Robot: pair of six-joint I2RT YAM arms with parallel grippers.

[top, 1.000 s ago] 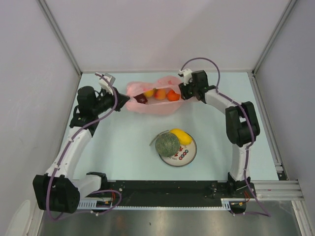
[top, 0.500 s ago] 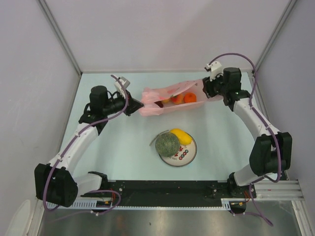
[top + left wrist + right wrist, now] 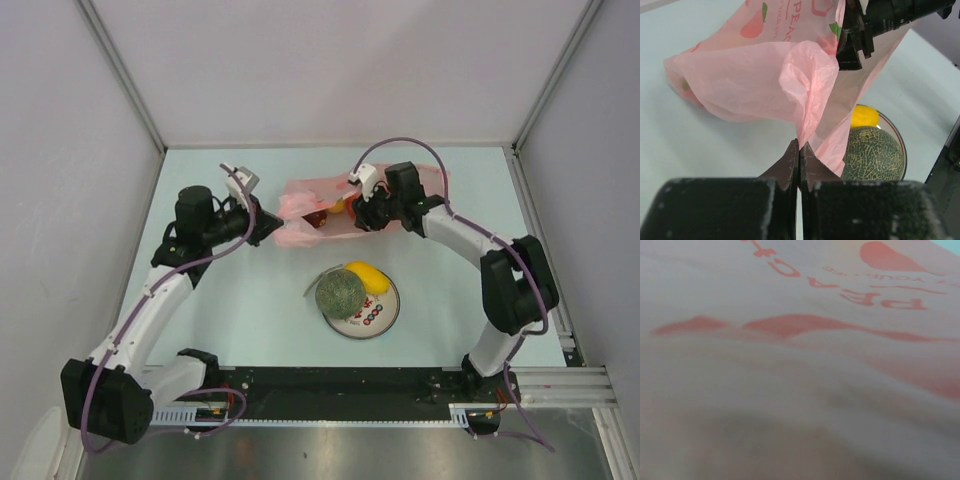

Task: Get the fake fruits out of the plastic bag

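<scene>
The pink plastic bag [image 3: 322, 203] lies at the back of the table, with a dark red piece [image 3: 318, 216] and a bit of yellow-orange fruit [image 3: 338, 207] showing at its mouth. My left gripper [image 3: 272, 229] is shut on the bag's left edge, seen close in the left wrist view [image 3: 799, 146]. My right gripper [image 3: 358, 212] is pushed into the bag's middle. Bag film [image 3: 800, 340] covers the whole right wrist view and hides its fingers. The netted melon [image 3: 340, 294] and a yellow oval fruit [image 3: 368, 276] rest on the white plate [image 3: 378, 318].
The plate stands in front of the bag, near the table's middle. In the left wrist view the melon [image 3: 872, 155] and yellow fruit [image 3: 864, 115] lie just past the hanging bag [image 3: 755, 75]. The cell's walls close the table at the back and sides.
My right arm swung from the far right back left into the bag's middle. The bag, stretched out to the right half a second ago, still reaches about as far. My left gripper shifted slightly, still holding the bag.
</scene>
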